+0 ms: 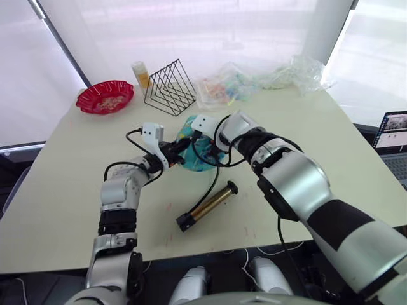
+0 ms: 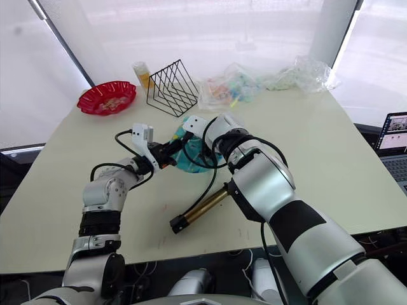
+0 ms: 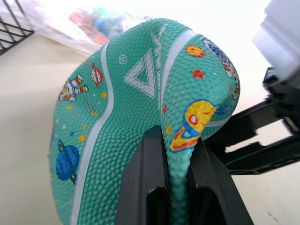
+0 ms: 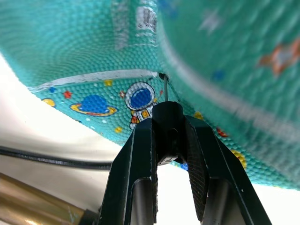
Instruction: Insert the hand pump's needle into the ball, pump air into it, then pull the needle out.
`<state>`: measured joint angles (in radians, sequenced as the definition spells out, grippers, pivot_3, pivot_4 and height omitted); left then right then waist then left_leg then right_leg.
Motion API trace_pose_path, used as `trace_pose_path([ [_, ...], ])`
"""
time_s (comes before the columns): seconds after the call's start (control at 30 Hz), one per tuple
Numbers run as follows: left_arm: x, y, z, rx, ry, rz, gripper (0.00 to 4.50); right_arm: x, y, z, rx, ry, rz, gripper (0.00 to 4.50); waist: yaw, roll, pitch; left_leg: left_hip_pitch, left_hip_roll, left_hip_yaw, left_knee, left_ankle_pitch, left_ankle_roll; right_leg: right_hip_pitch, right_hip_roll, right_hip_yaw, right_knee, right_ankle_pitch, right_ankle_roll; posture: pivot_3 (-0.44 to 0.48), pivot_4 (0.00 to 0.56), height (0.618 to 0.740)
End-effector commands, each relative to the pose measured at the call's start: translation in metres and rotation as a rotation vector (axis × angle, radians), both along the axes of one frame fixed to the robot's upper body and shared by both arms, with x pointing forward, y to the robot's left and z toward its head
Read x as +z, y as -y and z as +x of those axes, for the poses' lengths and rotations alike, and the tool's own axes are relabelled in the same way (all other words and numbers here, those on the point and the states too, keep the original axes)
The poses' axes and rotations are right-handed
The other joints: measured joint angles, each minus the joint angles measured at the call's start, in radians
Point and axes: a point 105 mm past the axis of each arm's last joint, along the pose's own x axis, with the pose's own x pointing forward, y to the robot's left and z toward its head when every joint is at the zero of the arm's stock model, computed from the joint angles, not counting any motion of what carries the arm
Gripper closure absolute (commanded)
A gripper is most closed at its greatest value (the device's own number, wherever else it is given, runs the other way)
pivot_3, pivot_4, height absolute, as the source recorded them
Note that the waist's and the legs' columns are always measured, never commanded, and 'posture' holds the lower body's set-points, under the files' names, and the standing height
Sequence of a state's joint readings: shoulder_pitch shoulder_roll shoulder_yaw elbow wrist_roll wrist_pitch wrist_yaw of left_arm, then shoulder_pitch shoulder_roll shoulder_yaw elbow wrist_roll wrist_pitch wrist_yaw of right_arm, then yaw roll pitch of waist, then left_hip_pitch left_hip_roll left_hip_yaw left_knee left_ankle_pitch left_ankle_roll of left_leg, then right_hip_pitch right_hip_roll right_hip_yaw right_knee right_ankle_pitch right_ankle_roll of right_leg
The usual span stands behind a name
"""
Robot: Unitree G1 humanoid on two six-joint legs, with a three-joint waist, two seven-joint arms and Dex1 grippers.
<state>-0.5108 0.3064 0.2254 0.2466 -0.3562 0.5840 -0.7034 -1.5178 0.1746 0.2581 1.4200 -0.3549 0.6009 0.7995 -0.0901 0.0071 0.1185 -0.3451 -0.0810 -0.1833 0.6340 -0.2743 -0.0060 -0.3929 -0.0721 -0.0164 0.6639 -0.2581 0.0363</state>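
The ball (image 1: 196, 151) is a limp, deflated teal shell with white stripes and cartoon prints, held up off the table at its middle. My left gripper (image 3: 178, 150) is shut on a fold of it. My right gripper (image 4: 168, 123) is shut on the black tip of the pump's hose. From that tip the thin needle (image 4: 165, 90) reaches to a small hole in the ball's skin (image 4: 93, 47). The hand pump (image 1: 208, 203), bronze with black caps, lies on the table in front of the ball. Its black hose (image 1: 213, 175) curls up to my right gripper.
A red scalloped bowl (image 1: 105, 96) sits at the far left. A black wire rack (image 1: 170, 87), a yellow bottle (image 1: 140, 73) and crumpled plastic bags (image 1: 254, 79) line the back edge. A laptop (image 1: 394, 136) stands off the table's right side.
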Motion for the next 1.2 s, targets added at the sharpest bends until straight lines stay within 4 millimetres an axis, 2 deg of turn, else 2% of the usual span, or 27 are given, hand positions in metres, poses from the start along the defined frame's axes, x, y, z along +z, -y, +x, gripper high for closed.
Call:
trace_pose_path([
  [0.03, -0.041, 0.055, -0.016, -0.221, -0.15, -0.011, 4.48, 0.024, -0.057, -0.019, 0.229, 0.094, 0.12, 4.18, 0.004, 0.0, 0.0, 0.0, -0.001, -0.001, 0.0, 0.0, 0.0, 0.0, 0.0, 0.001, 0.0, 0.0, 0.0, 0.0, 0.15, 0.74],
  [0.43, -0.042, 0.064, -0.015, -0.257, -0.136, -0.005, 4.48, 0.028, -0.046, -0.011, 0.229, 0.117, 0.089, 4.18, 0.019, 0.001, 0.0, -0.001, -0.004, -0.004, 0.0, 0.0, 0.0, 0.0, 0.0, 0.005, 0.0, -0.001, 0.001, 0.0, 0.15, 0.74],
  [0.53, -0.042, 0.065, -0.014, -0.259, -0.133, -0.005, 4.48, 0.029, -0.038, -0.007, 0.214, 0.122, 0.079, 4.18, 0.023, 0.001, 0.0, -0.001, -0.004, -0.004, 0.0, 0.0, 0.0, 0.0, 0.0, 0.005, 0.0, -0.001, 0.001, 0.0, 0.15, 0.74],
  [0.57, -0.042, 0.065, -0.013, -0.26, -0.132, -0.004, 4.5, 0.029, -0.034, -0.005, 0.211, 0.124, 0.073, 3.11, 0.024, 0.001, 0.001, -0.001, -0.004, -0.004, 0.0, 0.0, 0.0, 0.0, 0.0, 0.005, 0.0, -0.001, 0.001, 0.0, 0.15, 0.74],
  [0.6, -0.043, 0.065, -0.013, -0.26, -0.131, -0.003, 4.5, 0.028, -0.029, -0.004, 0.215, 0.114, 0.057, 2.89, 0.031, 0.004, 0.003, -0.002, -0.004, -0.004, 0.0, 0.0, 0.0, 0.0, 0.0, 0.005, 0.0, -0.001, 0.001, 0.0, 0.15, 0.74],
  [0.63, -0.044, 0.064, -0.013, -0.259, -0.131, -0.002, 4.5, 0.028, -0.024, -0.002, 0.22, 0.109, 0.045, 2.42, 0.039, 0.005, 0.004, -0.003, -0.005, -0.004, 0.0, 0.0, 0.0, 0.0, -0.001, 0.005, 0.0, -0.001, 0.001, 0.0, 0.15, 0.74],
  [0.9, -0.047, 0.063, -0.013, -0.264, -0.132, 0.003, 4.5, 0.031, -0.009, 0.003, 0.211, 0.112, 0.031, 2.42, 0.054, 0.006, 0.004, -0.009, -0.015, -0.011, 0.0, 0.002, -0.002, -0.003, -0.004, 0.016, -0.001, -0.007, 0.009, 0.0, 0.15, 0.74],
  [1.07, -0.047, 0.062, -0.012, -0.263, -0.128, 0.011, 4.5, 0.05, 0.001, 0.006, 0.244, 0.146, 0.055, 2.42, 0.054, 0.006, 0.005, -0.013, -0.019, -0.016, 0.0, 0.002, -0.001, -0.004, -0.008, 0.013, -0.001, -0.008, 0.01, 0.0, 0.15, 0.74],
  [1.17, -0.047, 0.062, -0.012, -0.263, -0.126, 0.015, 4.5, 0.055, 0.006, 0.004, 0.252, 0.142, 0.071, 2.42, 0.057, 0.006, 0.005, -0.018, -0.021, -0.021, 0.001, 0.003, 0.0, -0.006, -0.008, 0.013, -0.001, -0.008, 0.011, 0.0, 0.15, 0.74],
  [1.2, -0.047, 0.062, -0.011, -0.261, -0.126, 0.016, 4.5, 0.057, 0.013, 0.003, 0.254, 0.145, 0.072, 2.42, 0.058, 0.006, 0.005, -0.019, -0.021, -0.022, 0.001, 0.003, 0.0, -0.007, -0.009, 0.012, -0.001, -0.009, 0.011, 0.0, 0.15, 0.74],
])
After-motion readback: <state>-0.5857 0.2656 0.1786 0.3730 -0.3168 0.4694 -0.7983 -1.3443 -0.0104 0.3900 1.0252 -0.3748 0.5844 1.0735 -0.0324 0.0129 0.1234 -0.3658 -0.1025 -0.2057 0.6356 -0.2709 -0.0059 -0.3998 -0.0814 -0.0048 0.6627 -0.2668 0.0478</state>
